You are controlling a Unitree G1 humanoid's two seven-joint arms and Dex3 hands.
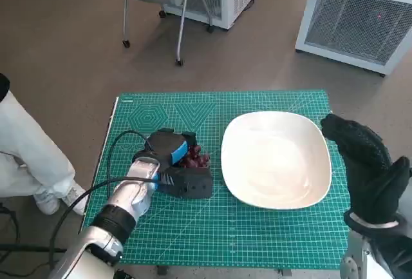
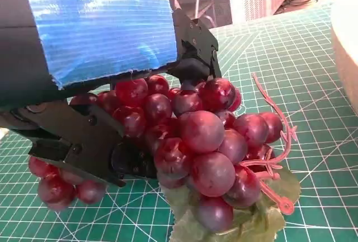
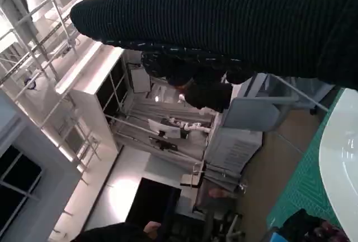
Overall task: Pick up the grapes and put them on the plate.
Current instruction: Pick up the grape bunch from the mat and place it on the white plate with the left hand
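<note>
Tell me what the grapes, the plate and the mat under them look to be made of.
Grapes: probably plastic; glossy red-purple skins, and a pink moulded-looking stem.
Plate: white and smooth with a soft sheen, ceramic or melamine; I cannot tell which.
Mat: matte green sheet printed with a white grid, likely a vinyl or rubber cutting mat.

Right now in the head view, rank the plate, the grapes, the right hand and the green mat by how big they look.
1. green mat
2. plate
3. right hand, nearer the camera, so enlarged
4. grapes, partly hidden under the left hand
</note>
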